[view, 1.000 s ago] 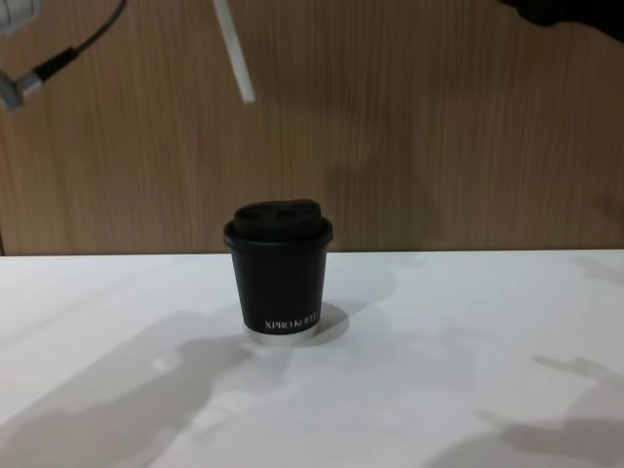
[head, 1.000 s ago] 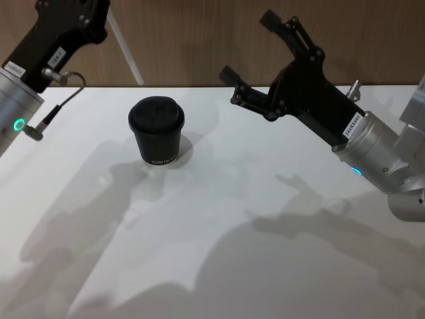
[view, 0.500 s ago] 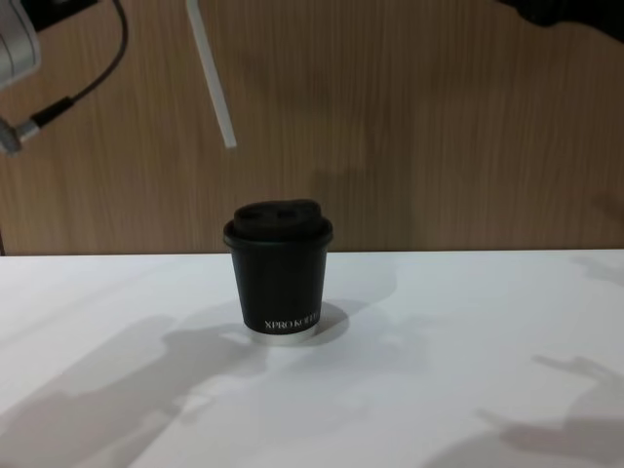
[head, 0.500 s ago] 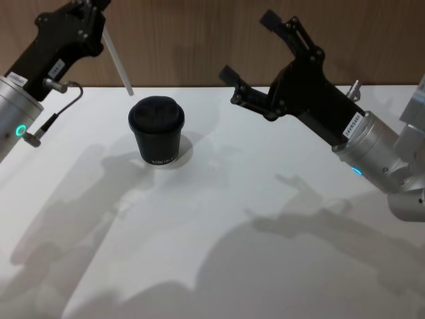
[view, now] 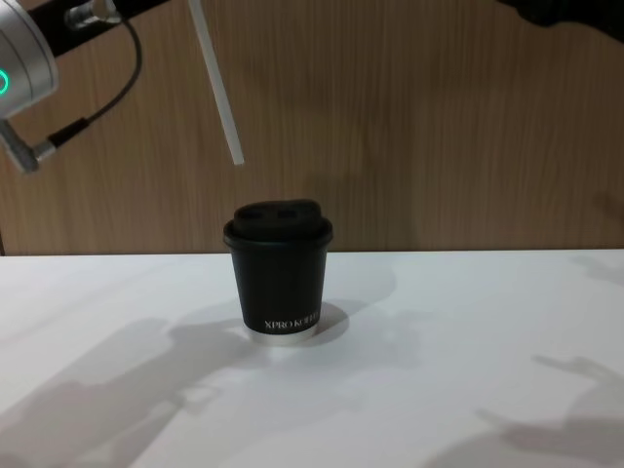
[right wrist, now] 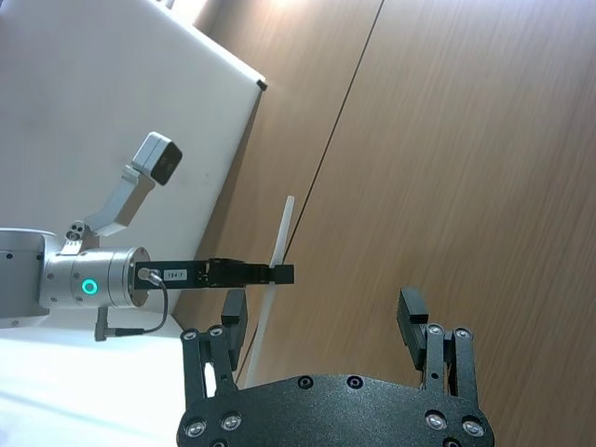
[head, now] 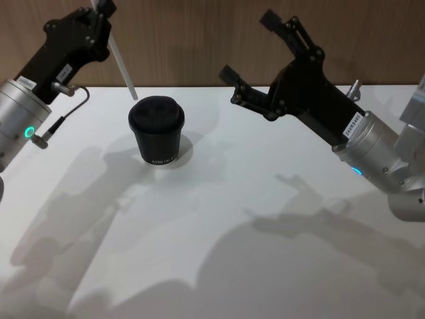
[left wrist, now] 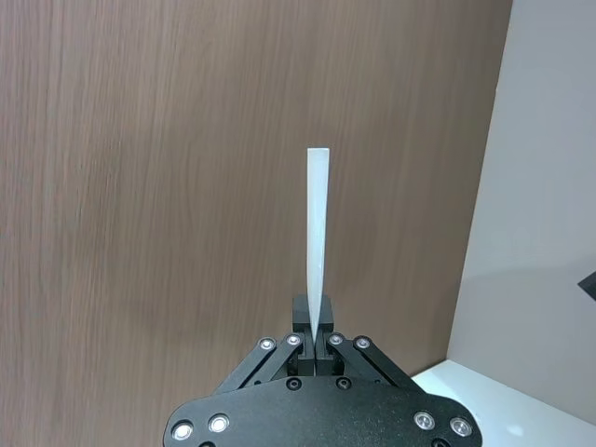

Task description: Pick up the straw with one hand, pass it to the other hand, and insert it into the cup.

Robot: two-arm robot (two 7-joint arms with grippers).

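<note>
My left gripper (left wrist: 315, 343) clamps straw (view: 218, 90), tip clear above cup (view: 279, 273) left rim; right gripper (head: 247, 45) open, well right. Lid hole unclear.

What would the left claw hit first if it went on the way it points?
The left claw leads with the straw, whose tip would likely meet the lid of the cup, near its left side; depth is unclear.

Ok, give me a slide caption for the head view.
Left gripper holds the tilted straw, tip just above the lidded cup; right gripper open alongside.
</note>
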